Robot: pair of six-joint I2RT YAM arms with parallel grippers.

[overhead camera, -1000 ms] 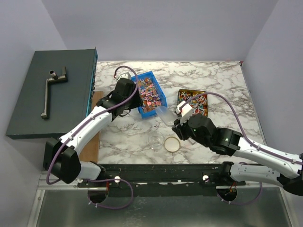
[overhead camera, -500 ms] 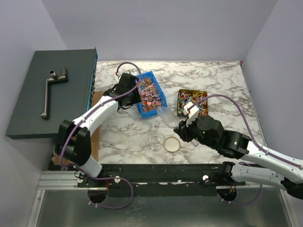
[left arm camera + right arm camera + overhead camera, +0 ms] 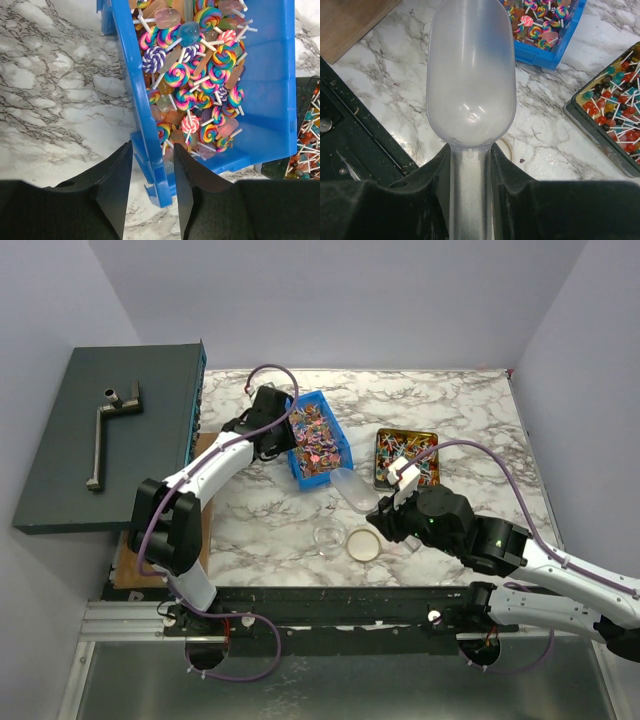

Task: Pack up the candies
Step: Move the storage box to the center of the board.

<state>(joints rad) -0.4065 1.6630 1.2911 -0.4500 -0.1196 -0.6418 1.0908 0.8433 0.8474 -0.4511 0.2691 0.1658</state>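
Observation:
The candies [image 3: 315, 438] are small swirl lollipops and wrapped sweets heaped in a blue bin [image 3: 322, 468]. In the left wrist view the candies [image 3: 200, 85] fill the blue bin [image 3: 270, 100]. My left gripper [image 3: 283, 435] [image 3: 152, 147] straddles the bin's left wall, one finger outside and one inside. A gap shows on the outer side. My right gripper [image 3: 385, 510] [image 3: 470, 150] is shut on the handle of a clear plastic scoop [image 3: 348, 487] [image 3: 470, 75]. The scoop is empty and points toward the bin's near corner.
A dark tray [image 3: 379, 458] [image 3: 585, 117] of small ball lollipops lies right of the bin. A clear jar [image 3: 329, 536] and a round gold lid [image 3: 363, 544] sit near the front edge. A wooden board [image 3: 200, 530] and a dark box [image 3: 110, 435] flank the left side.
The left gripper moved down to the bin's left wall and its jaws narrowed around it. The right arm shifted slightly right with the scoop, then stayed still.

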